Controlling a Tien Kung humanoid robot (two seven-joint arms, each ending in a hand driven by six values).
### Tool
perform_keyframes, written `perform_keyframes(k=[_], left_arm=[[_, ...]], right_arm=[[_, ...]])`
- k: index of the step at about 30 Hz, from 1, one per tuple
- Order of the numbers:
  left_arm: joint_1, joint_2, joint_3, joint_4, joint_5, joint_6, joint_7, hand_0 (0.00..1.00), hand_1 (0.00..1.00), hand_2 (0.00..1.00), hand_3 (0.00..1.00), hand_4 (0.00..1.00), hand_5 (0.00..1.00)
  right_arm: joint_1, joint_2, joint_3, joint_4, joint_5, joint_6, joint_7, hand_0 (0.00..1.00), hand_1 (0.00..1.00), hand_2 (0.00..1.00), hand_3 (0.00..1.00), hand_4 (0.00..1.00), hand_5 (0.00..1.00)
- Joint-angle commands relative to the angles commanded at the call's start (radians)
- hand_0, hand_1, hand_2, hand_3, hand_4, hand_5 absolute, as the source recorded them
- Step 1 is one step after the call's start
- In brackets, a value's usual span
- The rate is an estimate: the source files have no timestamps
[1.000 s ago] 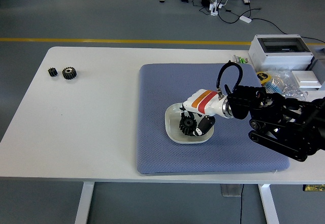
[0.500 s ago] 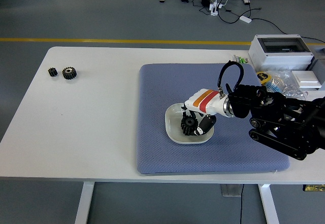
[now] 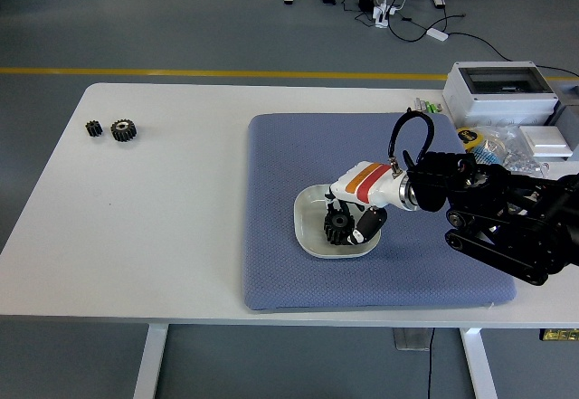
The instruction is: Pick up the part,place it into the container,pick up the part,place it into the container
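Right hand [image 3: 355,207] shifted slightly right over one white bowl [image 3: 308,236], fingers curled around one gear [image 3: 339,228], two gears [image 3: 114,128] far left

A bowl [image 3: 308,227] sits on the mat [image 3: 289,164], mid-table [image 3: 181,218] — a gear [image 3: 338,227] lies in it. Two gears [image 3: 113,128] lie far left; boxes [image 3: 502,91] sit behind at right.

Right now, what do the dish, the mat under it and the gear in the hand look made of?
Dish: white, smooth, glossy, likely ceramic or plastic. Mat: blue-grey, dimpled texture, probably foam or woven fabric. Gear: black, matte, toothed; metal or plastic, can't tell. The right hand grips it.
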Motion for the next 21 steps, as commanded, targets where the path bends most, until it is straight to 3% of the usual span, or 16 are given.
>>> perform_keyframes(k=[4, 5, 21], left_arm=[[0.001, 0.0, 0.001, 0.0, -0.001, 0.0, 0.0, 0.732, 0.699, 0.747, 0.615, 0.754, 0.697], [0.001, 0.001, 0.002, 0.0, -0.001, 0.0, 0.0, 0.732, 0.7, 0.747, 0.614, 0.754, 0.698], [-0.001, 0.003, 0.001, 0.0, 0.003, 0.001, 0.001, 0.733, 0.699, 0.747, 0.616, 0.754, 0.699]], right_arm=[[0.003, -0.004, 0.003, 0.006, -0.009, -0.004, 0.006, 0.2, 0.422, 0.577, 0.539, 0.851, 0.362], [0.005, -0.006, 0.003, 0.008, -0.01, -0.006, 0.007, 0.195, 0.43, 0.67, 0.61, 0.954, 0.405], [0.02, -0.017, 0.021, 0.021, -0.026, -0.007, 0.025, 0.2, 0.435, 0.705, 0.69, 0.998, 0.425]])
